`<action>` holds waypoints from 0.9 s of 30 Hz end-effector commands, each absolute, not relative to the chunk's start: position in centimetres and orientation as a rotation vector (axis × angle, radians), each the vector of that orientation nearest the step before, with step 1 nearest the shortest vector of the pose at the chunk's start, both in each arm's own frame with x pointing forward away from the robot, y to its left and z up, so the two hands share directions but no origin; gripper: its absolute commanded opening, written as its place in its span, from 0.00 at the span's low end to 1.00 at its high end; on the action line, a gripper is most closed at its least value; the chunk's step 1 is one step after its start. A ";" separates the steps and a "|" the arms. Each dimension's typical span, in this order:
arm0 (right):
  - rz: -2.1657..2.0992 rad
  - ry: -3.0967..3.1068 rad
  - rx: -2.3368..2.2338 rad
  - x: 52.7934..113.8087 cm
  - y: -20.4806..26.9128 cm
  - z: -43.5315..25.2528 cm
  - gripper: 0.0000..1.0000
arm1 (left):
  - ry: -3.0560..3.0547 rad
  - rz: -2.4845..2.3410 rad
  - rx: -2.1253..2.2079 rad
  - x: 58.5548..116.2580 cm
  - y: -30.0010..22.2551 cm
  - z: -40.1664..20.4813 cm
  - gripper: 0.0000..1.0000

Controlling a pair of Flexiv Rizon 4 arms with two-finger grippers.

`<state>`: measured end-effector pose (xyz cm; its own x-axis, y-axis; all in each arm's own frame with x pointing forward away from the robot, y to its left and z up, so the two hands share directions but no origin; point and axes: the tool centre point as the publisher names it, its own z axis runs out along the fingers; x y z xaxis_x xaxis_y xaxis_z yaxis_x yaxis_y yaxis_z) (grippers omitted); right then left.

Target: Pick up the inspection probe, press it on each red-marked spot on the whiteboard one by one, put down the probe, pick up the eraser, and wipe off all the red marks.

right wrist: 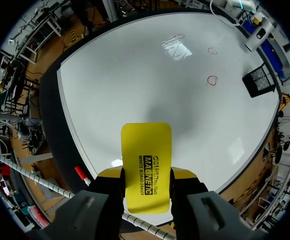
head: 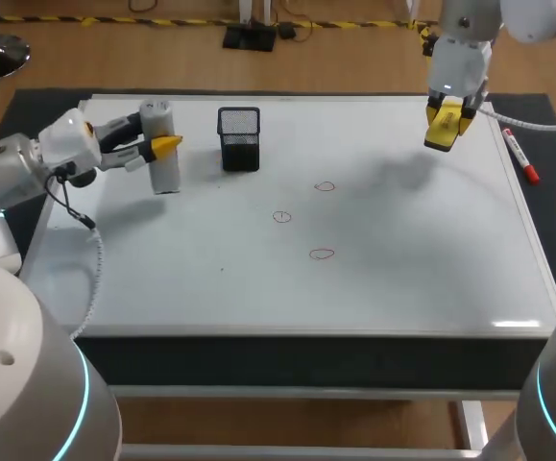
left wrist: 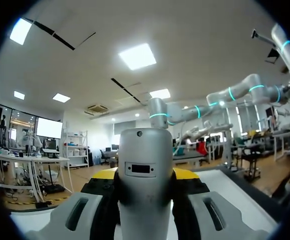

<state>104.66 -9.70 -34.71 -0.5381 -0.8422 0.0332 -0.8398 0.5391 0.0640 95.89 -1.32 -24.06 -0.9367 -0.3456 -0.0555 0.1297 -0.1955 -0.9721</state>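
Red rings are being counted as three on the board (head: 431, 279): one (head: 325, 186) farthest, one (head: 282, 216) in the middle and one (head: 322, 254) nearest, each drawn apart from the others. One probe (head: 158, 117), one eraser (right wrist: 146, 150), one black mesh cup (head: 239, 138) and one red marker (head: 520, 157) are also being shown.

The probe, a grey cylinder, is being clenched from two sides by the left gripper (head: 162, 146) at the board's far left, near the cup. Its long axis is standing upright, crosswise to the fingers. Its lower end is clear above the board.

The yellow eraser is being grasped by the right gripper (right wrist: 147, 173) above the board's far right corner. Its long axis is running crosswise to the fingers and roughly level with the board.

The marker is lying off the board's right edge, on the dark mat (head: 546, 115) under the board. Light is being reflected off the glossy white surface, and a soft shadow is being cast on it near the far ring.
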 end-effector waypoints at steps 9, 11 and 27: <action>-0.060 -2.699 1.481 104.7 -9.8 -34.6 0.00 | 1.734 -2.227 -0.256 97.2 -0.1 -24.6 0.00; -0.060 -2.699 1.481 104.7 -9.8 -34.6 0.00 | 1.734 -2.227 -0.256 97.2 -0.1 -24.6 0.00; 0.065 -2.445 1.818 97.6 -1.2 -35.0 0.00 | 1.734 -2.227 -0.256 97.2 -0.1 -24.6 0.00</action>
<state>99.97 -2.58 -35.01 -0.2994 -0.9499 0.0893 -0.9494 0.3059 0.0709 97.11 -0.08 -24.60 -0.9368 -0.3467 -0.0458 0.1282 -0.2186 -0.9673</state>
